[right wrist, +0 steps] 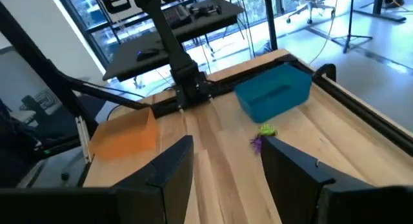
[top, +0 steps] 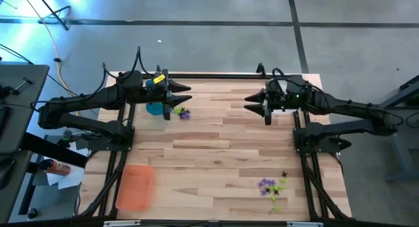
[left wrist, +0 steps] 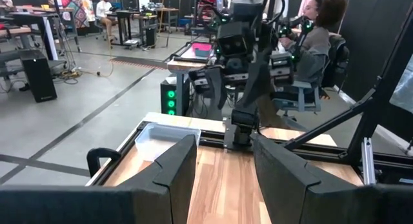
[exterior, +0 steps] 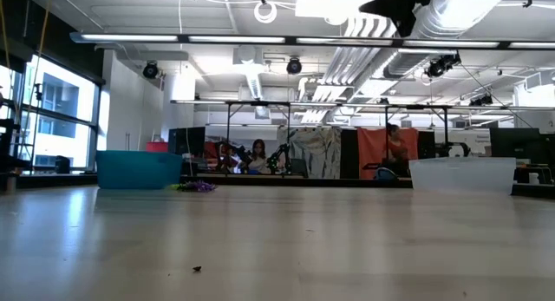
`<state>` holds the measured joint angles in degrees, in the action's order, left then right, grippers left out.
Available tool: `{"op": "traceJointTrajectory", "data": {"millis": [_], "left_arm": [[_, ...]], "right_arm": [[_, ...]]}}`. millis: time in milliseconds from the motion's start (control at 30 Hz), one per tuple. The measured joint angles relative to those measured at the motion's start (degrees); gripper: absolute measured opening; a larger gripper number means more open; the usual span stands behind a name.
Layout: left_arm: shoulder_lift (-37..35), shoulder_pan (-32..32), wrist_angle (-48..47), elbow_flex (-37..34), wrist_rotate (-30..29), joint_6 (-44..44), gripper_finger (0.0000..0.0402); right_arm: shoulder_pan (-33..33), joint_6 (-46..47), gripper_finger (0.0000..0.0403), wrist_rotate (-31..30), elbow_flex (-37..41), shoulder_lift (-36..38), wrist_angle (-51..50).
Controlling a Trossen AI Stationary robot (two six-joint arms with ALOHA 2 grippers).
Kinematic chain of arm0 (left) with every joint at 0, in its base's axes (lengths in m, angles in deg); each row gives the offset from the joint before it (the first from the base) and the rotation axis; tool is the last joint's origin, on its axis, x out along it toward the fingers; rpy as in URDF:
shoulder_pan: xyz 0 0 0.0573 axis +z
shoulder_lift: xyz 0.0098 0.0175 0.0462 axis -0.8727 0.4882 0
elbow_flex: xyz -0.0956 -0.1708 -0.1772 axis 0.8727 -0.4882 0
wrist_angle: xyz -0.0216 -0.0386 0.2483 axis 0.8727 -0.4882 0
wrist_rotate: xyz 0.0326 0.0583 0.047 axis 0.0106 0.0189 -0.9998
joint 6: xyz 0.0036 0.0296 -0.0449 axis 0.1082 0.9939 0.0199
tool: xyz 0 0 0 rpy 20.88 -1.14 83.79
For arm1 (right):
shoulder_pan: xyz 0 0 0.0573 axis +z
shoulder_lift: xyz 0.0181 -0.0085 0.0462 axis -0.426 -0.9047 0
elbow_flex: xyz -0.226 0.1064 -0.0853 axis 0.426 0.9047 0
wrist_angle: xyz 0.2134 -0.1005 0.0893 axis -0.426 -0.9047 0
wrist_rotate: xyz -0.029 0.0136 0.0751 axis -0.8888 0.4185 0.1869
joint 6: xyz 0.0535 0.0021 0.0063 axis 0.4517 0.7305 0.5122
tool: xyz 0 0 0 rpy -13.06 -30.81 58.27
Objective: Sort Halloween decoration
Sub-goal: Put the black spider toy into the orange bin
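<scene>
Orange tray (top: pixel 135 186) nearest; both pincers (left (top: pixel 185 94), right (top: pixel 251 103)) open, empty.

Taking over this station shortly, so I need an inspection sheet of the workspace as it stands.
Surface: wood table, mostly bare.
Job's things: trinkets clustered near the right front; a few more beside the teal tray.
Clutter: orange tray at front left; clear tray at the far right.
Grippers: left gripper and right gripper raised, open, empty.
Cables: bundles along both arms.
Surroundings: people seated at desks behind.
</scene>
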<state>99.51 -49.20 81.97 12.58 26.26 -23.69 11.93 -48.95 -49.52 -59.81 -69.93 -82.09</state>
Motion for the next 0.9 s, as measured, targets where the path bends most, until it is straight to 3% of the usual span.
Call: {"op": "traceJointTrajectory", "data": {"millis": [300,467,733,900], "left_arm": [[0.00,0.00,-0.23,0.00,0.00,-0.67,0.0140],[0.00,0.00,-1.75,-0.02,0.00,-1.92,0.0140],[0.00,0.00,-2.24,-0.02,0.00,-2.03,0.0140],[0.01,0.00,-2.25,-0.02,0.00,-2.03,0.0140]], "right_arm": [[0.77,11.56,0.0177,1.92,0.00,0.04,-1.72],[5.46,20.43,0.0177,7.47,-0.02,0.02,-4.21],[22.50,40.45,0.0177,10.47,-0.02,-0.92,-19.56],[36.07,54.84,0.0177,10.84,-0.01,-6.15,-23.98]]}}
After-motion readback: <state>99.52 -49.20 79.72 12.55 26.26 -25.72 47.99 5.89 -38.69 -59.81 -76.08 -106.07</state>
